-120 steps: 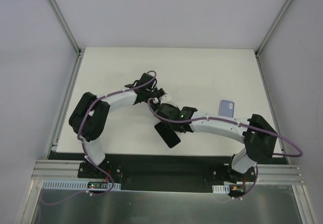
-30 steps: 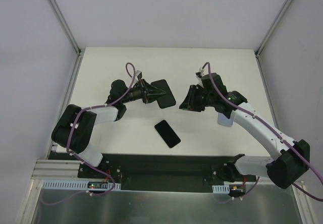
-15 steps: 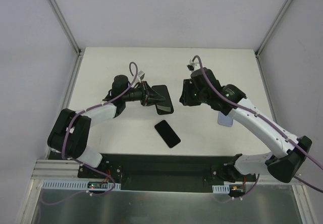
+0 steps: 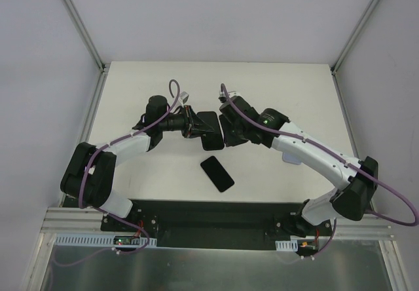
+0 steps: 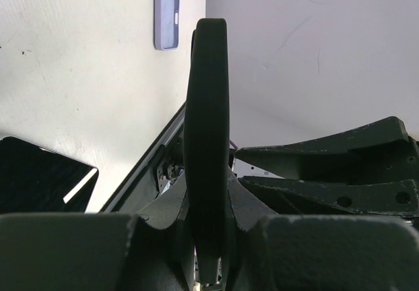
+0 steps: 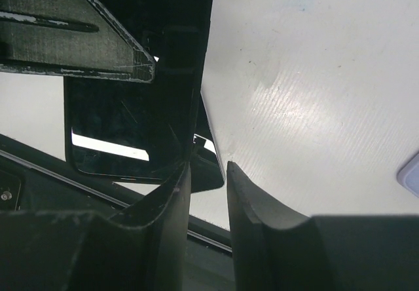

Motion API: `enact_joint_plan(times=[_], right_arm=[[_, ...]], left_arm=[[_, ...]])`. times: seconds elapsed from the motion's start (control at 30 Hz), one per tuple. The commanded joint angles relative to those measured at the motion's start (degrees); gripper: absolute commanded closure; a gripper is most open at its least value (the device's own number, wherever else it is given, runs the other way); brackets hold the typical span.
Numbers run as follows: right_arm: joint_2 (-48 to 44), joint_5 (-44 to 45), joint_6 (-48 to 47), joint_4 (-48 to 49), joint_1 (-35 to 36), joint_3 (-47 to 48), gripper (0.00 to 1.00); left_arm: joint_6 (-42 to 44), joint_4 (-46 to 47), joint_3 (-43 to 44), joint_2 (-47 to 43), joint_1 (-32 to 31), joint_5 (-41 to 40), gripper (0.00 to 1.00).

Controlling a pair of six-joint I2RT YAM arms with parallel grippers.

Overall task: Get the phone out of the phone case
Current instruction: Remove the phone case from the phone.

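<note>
My left gripper (image 4: 196, 126) is shut on a black phone case (image 4: 211, 131) and holds it off the table roughly flat. In the left wrist view its thick rounded edge (image 5: 206, 94) shows between my fingers (image 5: 258, 199). Its glossy face (image 6: 131, 127) fills the upper left of the right wrist view, so the phone seems to sit inside it. My right gripper (image 4: 226, 132) is at the case's right edge. Its jaws are narrowly open, with nothing between them (image 6: 208, 173), and the left finger (image 6: 173, 193) lies against the case's edge.
A loose black phone (image 4: 217, 173) lies flat on the table below the held case, near the front edge. A lilac phone case (image 4: 292, 155) lies to the right, partly under my right arm. Grey walls enclose the white table (image 4: 157, 81).
My right arm has risen, and its jaws have opened slightly. My left gripper has closed on the case and risen.
</note>
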Motion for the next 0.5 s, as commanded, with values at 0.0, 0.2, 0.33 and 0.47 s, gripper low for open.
enact_joint_plan(times=[0.0,0.2,0.33,0.47], right_arm=[[0.54,2.10,-1.14,-1.20,0.82,3.25,0.69],[2.12,1.84,-1.23,-1.28,0.99,4.04,0.69],[3.00,2.19,-1.23,-1.28,1.08,3.96,0.69],[4.23,4.29,-1.05,-2.25,1.08,3.61,0.69]], left_arm=[[1.04,2.02,2.92,-3.62,-0.02,2.60,1.00],[1.04,1.93,3.36,-3.80,-0.02,2.60,1.00],[0.95,1.84,3.71,-4.06,-0.02,2.86,1.00],[0.87,1.84,4.07,-4.24,-0.02,3.03,1.00]])
